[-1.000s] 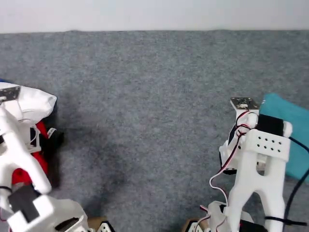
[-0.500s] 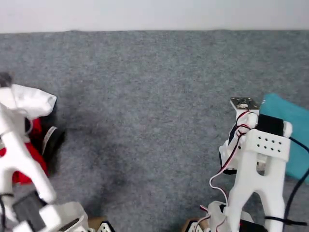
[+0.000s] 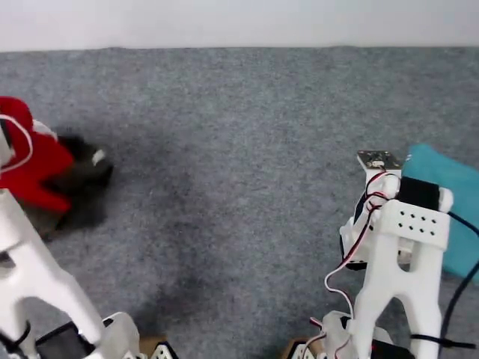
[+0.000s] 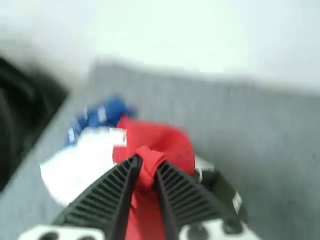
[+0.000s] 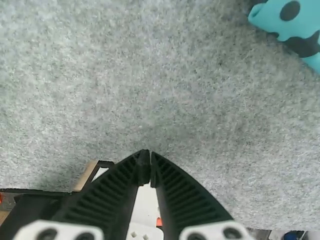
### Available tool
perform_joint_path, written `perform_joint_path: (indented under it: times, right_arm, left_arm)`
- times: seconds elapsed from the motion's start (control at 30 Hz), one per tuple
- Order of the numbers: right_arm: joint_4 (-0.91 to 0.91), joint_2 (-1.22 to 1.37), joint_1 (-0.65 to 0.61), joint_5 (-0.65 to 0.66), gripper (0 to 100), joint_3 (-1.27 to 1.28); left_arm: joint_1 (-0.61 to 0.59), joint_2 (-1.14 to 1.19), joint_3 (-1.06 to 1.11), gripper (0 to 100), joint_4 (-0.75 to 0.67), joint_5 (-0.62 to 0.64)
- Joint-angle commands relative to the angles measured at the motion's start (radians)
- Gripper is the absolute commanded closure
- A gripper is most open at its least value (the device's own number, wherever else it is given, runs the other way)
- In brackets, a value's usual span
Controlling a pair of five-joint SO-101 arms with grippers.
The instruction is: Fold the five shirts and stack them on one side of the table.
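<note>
My left gripper [image 4: 146,167] is shut on a fold of the red shirt [image 4: 155,145], holding it lifted above the pile. In the high view the red shirt [image 3: 30,161] hangs at the table's left edge, with a black garment [image 3: 78,187] trailing beside it. A white shirt [image 4: 80,162] and a blue one [image 4: 97,117] lie under the red one. A teal shirt [image 3: 445,202] with dark spots lies at the right edge, also teal shirt [image 5: 292,25]. My right gripper [image 5: 146,162] is shut on nothing, low over the grey mat near the front edge.
Grey felt mat [image 3: 239,149] covers the table, bare across its middle and back. The right arm's white frame [image 3: 397,254] stands at the front right. A white wall [image 3: 239,22] runs along the far edge.
The left arm has risen and swung toward the back, pulling the red shirt up off the white one; the black garment dragged along. The right arm has stayed still.
</note>
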Motion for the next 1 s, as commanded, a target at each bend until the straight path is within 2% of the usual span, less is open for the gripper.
perform_joint_path:
  times: [0.0,0.17,0.5,0.67,0.8,0.97]
  right_arm:
    - [0.018,-0.027,-0.002,0.011,99.0,-0.006]
    - [0.018,-0.025,-0.002,0.011,99.0,-0.006]
    - [0.018,-0.025,-0.002,0.011,99.0,-0.006]
    - [0.018,-0.025,-0.004,0.011,99.0,-0.006]
    - [0.018,-0.025,-0.004,0.011,99.0,-0.006]
    - [0.018,-0.025,-0.002,0.011,99.0,-0.006]
  left_arm:
    - [0.069,-0.055,-0.156,100,-0.086,0.017]
    - [0.074,-0.054,-0.173,100,-0.147,-0.008]
    - [-0.215,-0.003,-0.151,100,-0.275,-0.021]
    - [-0.239,0.003,-0.216,100,-0.299,-0.02]
    - [-0.106,0.005,-0.269,100,-0.255,-0.012]
    - [0.187,0.006,-0.265,100,-0.21,-0.008]
